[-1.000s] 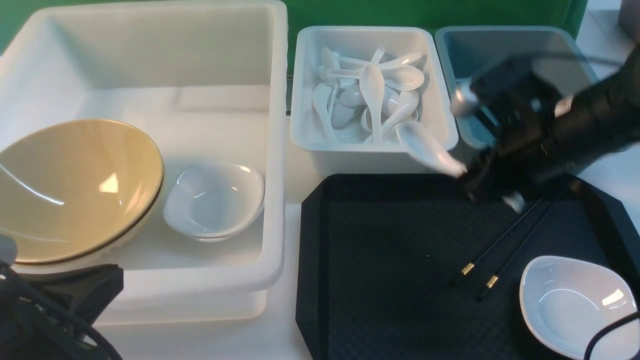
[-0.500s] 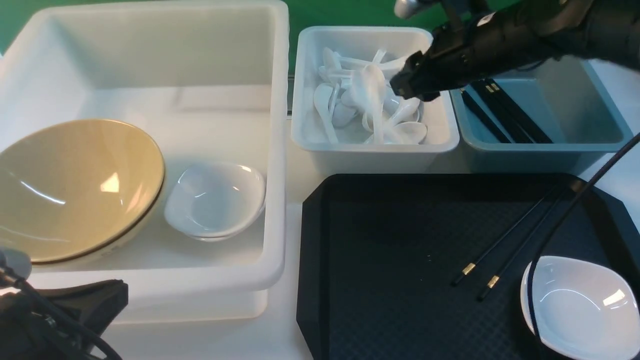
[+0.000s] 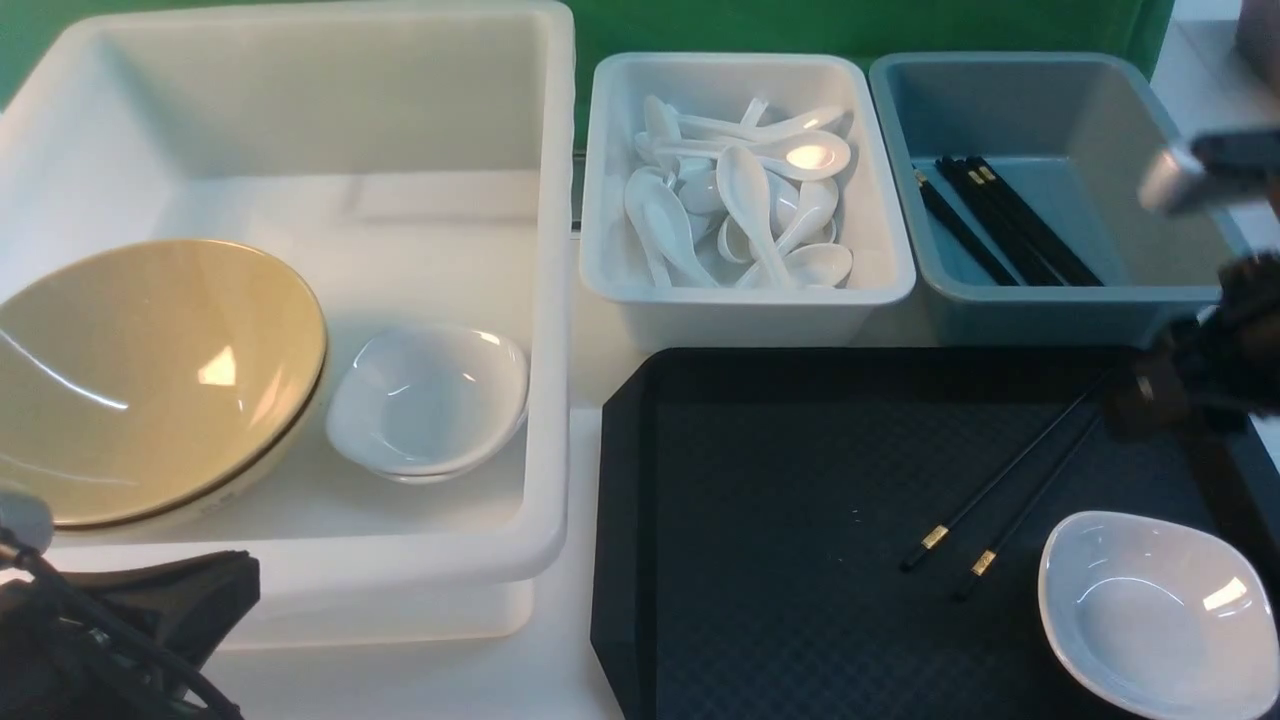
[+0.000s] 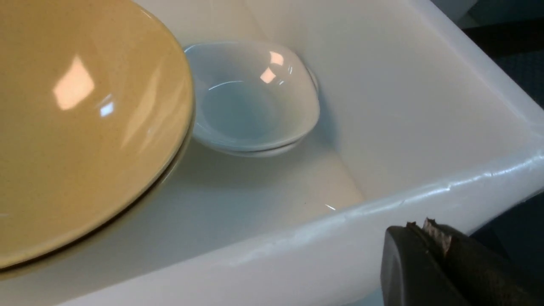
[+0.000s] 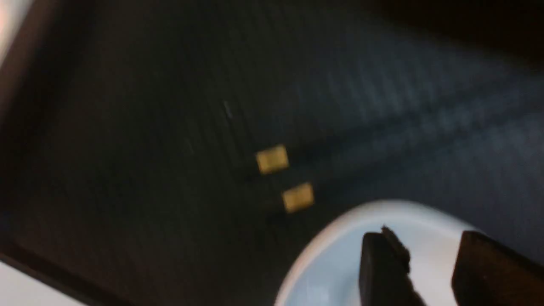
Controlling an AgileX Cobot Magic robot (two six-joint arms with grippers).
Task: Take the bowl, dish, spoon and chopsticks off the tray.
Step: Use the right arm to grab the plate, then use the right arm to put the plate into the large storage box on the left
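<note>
The black tray (image 3: 760, 560) holds a pair of black chopsticks (image 3: 1000, 490) with gold bands and a small white dish (image 3: 1150, 610) at its near right corner. The yellow bowl (image 3: 150, 380) leans in the large white tub (image 3: 545, 300), next to stacked white dishes (image 3: 430, 400). White spoons (image 3: 745, 195) fill the small white tub; I cannot tell the task's spoon from the others. My right gripper (image 5: 429, 255) is open and empty above the dish (image 5: 340, 263), near the chopsticks' gold bands (image 5: 272, 159). My left gripper (image 4: 425, 225) is shut and empty outside the tub's near rim (image 4: 340, 221).
A grey-blue tub (image 3: 1050, 290) behind the tray holds several black chopsticks (image 3: 1000, 220). My right arm (image 3: 1230, 340) is blurred over the tray's far right edge. My left arm (image 3: 120, 620) sits at the near left, in front of the large tub.
My right arm carried a white spoon from the tray to the spoon tub, let it go there, and swung back right over the tray's right side. The left arm barely moved.
</note>
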